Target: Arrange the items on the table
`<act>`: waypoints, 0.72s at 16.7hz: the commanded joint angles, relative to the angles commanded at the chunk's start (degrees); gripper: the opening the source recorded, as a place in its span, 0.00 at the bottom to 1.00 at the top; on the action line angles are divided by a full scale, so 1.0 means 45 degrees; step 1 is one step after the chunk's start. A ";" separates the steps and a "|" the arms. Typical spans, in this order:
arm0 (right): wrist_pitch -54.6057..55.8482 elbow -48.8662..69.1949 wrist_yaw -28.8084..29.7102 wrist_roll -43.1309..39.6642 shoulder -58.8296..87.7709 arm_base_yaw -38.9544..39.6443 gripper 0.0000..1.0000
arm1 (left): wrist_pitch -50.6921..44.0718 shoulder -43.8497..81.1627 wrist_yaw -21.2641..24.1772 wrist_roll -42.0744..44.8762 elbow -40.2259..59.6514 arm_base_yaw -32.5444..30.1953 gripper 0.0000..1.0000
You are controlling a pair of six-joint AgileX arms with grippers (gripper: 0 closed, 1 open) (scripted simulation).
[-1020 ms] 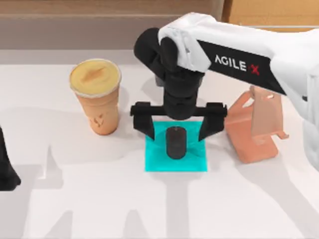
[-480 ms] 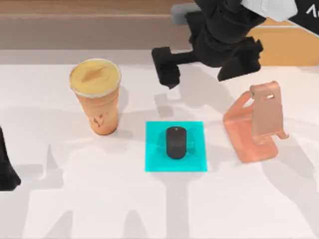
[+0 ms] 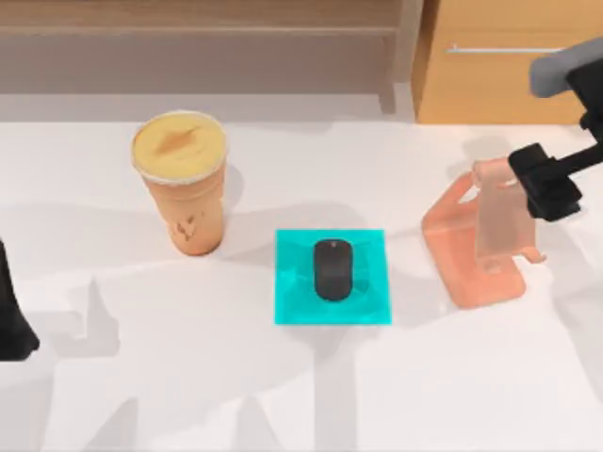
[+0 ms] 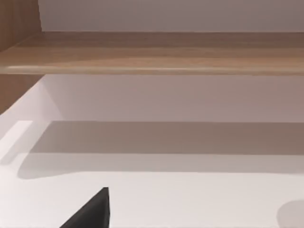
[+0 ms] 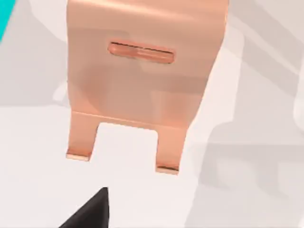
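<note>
Mouse (image 3: 332, 269) sits on the mat (image 3: 294, 306), so that part looks done. Cup (image 3: 182, 182) stands left of mat, stand (image 3: 480, 235) right of it, empty. Right gripper (image 3: 551, 184) beside stand, fingers unclear; left gripper (image 3: 11, 320) far left, can't tell.

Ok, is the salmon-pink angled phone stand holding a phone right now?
No, the salmon-pink angled phone stand is bare in the top view, its sloped backplate and front lips holding nothing.
</note>
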 joint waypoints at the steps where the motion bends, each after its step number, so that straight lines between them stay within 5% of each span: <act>1: 0.0129 -0.1076 -0.0002 -0.0683 -0.0484 -0.0756 1.00 | 0.0000 0.0000 0.0000 0.0000 0.0000 0.0000 1.00; 7: 0.1024 -0.6455 -0.0154 -0.4057 -0.2801 -0.4916 1.00 | 0.0000 0.0000 0.0000 0.0000 0.0000 0.0000 1.00; 12: 0.1360 -0.7735 -0.0258 -0.5043 -0.3457 -0.6136 1.00 | 0.0000 0.0000 0.0000 0.0000 0.0000 0.0000 1.00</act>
